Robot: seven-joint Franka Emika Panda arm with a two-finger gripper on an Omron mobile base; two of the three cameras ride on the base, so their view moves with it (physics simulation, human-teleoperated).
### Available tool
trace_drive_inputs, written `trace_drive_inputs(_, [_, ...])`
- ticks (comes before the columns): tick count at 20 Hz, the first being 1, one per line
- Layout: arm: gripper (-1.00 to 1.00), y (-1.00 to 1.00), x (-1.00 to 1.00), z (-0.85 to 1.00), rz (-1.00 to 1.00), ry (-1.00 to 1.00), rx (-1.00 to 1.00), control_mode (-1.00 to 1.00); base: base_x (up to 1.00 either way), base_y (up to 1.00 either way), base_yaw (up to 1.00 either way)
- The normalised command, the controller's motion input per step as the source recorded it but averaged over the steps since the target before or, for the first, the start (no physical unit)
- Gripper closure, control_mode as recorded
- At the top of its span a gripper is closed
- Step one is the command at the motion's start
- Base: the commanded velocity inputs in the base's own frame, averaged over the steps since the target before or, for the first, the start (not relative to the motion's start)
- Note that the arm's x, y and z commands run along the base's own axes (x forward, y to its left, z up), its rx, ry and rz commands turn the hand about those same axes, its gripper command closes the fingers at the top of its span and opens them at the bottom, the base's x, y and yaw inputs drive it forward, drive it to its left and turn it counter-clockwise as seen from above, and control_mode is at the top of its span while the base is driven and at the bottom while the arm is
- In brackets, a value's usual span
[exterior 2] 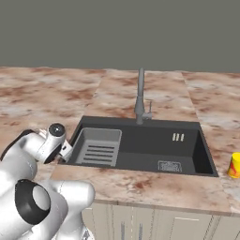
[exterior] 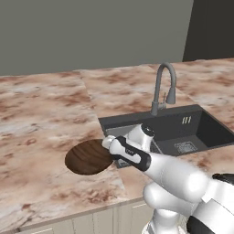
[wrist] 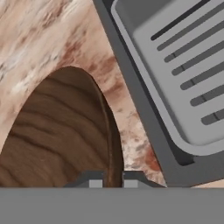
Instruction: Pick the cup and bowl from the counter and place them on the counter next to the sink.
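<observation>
One thing is mattering most for the coming move: the bowl (exterior: pixel 87 157) is sitting right at the claw (wrist: pixel 113 180), not away from it. In the hand view the two small dark tips are standing close together, one on each side of the bowl's thin rim, so the claw is looking nearly shut and pinching that rim. The rest of the bowl is spreading out to the left of the claw in the left base view, and the white arm is reaching in from the right.

The bowl is lying on the worktop (exterior: pixel 41 123) just left of the sink (exterior: pixel 192 130), very near the sink's left edge. It looks close to the worktop, but whether it is resting flat or lifted a little is hard to tell. This spot seems to be next to the sink already, so the next step is probably just letting go.

The bowl is wide, round and shallow. It is dark brown with wavy wood lines. It has no long side, since it is round.

The cup (exterior 2: pixel 234 165) is small and yellow with red-orange spots. It is standing upright on the worktop just right of the sink, well apart from the claw.
</observation>
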Motion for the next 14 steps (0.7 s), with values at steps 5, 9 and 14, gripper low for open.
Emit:
trace_drive_inputs(5, [1.00, 0.07, 0.16, -0.32, 0.00, 0.00, -0.07, -1.00, 0.00, 0.00, 0.00])
trace_drive_inputs(9, [1.00, 0.01, 0.11, -0.14, 0.00, 0.00, -0.04, -1.00, 0.00, 0.00, 0.00])
trace_drive_inputs(14, [-1.00, 0.00, 0.00, 0.00, 0.00, 0.00, 0.00, -1.00, 0.00, 0.00, 0.00])
